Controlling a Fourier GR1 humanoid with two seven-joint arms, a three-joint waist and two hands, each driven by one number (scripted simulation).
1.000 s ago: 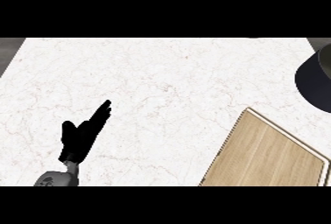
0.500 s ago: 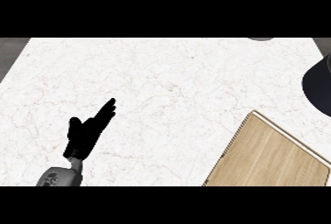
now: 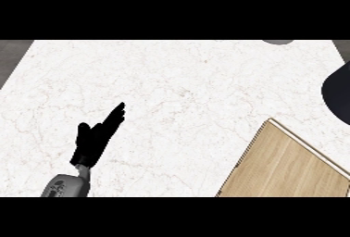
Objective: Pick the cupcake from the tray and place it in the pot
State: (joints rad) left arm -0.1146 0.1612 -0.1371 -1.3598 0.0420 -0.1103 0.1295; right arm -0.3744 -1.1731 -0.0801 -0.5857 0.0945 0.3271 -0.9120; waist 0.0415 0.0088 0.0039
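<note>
My left hand [image 3: 96, 138] rests open at the lower left of the head view, fingers straight and pointing up and to the right, holding nothing. The wooden tray [image 3: 287, 164] lies at the lower right, cut off by the view's edge; no cupcake shows on its visible part. The dark pot [image 3: 338, 91] shows only as a curved edge at the right border. My right hand is out of view.
White marble counter [image 3: 178, 88] fills most of the view. A small grey rounded object [image 3: 277, 41] peeks in at the top edge. The counter's left edge [image 3: 15, 60] runs diagonally at the upper left.
The view has shifted: the tray and pot have slid toward the right and down, and the grey object has come into sight at the top. My left hand sits slightly higher and further right.
</note>
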